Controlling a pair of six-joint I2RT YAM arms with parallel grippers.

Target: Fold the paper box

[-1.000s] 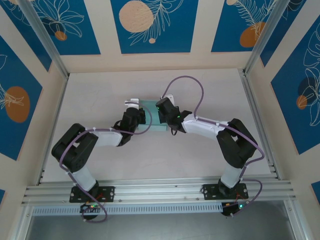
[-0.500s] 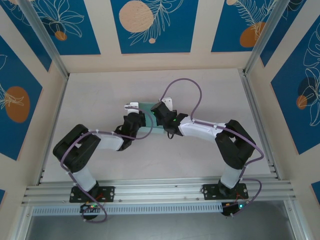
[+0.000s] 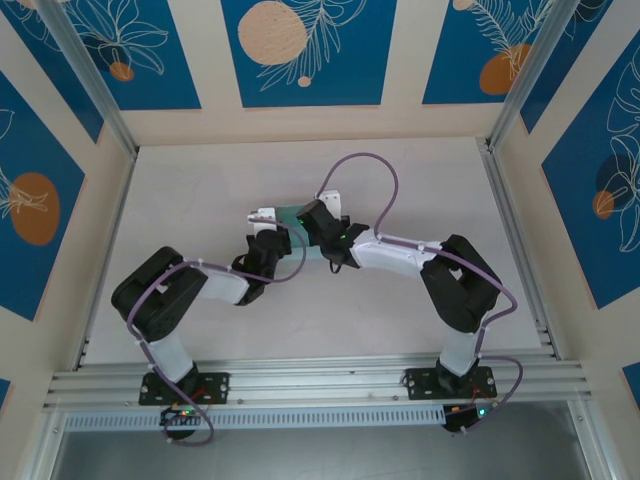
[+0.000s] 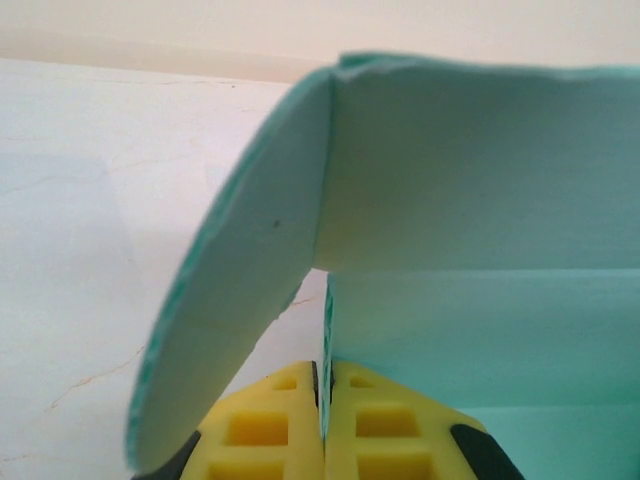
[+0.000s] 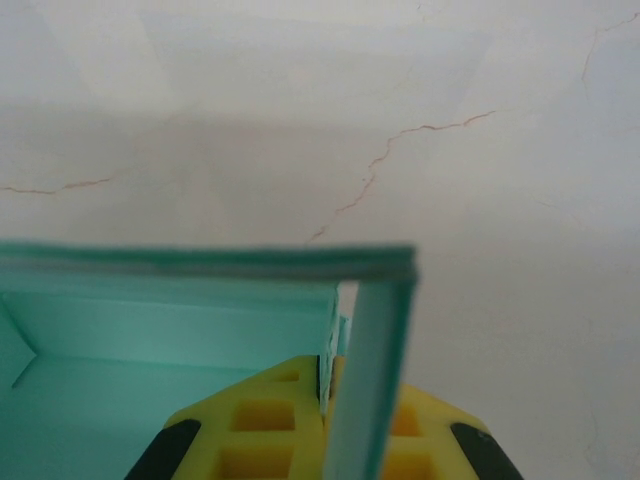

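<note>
The paper box (image 3: 291, 214) is pale blue-green card, partly folded, held mid-table between both grippers. In the left wrist view a box wall (image 4: 480, 220) stands upright with a curved flap (image 4: 235, 300) bent to its left. My left gripper (image 4: 322, 378) is shut on a thin panel edge. In the right wrist view the paper box (image 5: 170, 330) shows an open inside and a side flap (image 5: 375, 360) standing up over the yellow fingers (image 5: 265, 410). My right gripper (image 5: 330, 380) is shut on an inner wall edge. From above, the left gripper (image 3: 280, 238) and right gripper (image 3: 308, 228) nearly meet over the box.
The white marbled tabletop (image 3: 420, 190) surrounds the box on all sides. Cream walls with blue panels (image 3: 308, 50) and metal posts (image 3: 520, 100) enclose the table. The right arm's purple cable (image 3: 365, 160) arches above the table behind the box.
The right gripper has moved left toward the left gripper, which edged back toward its base. The box between them has drawn in and shows less from above. Both grippers stay shut.
</note>
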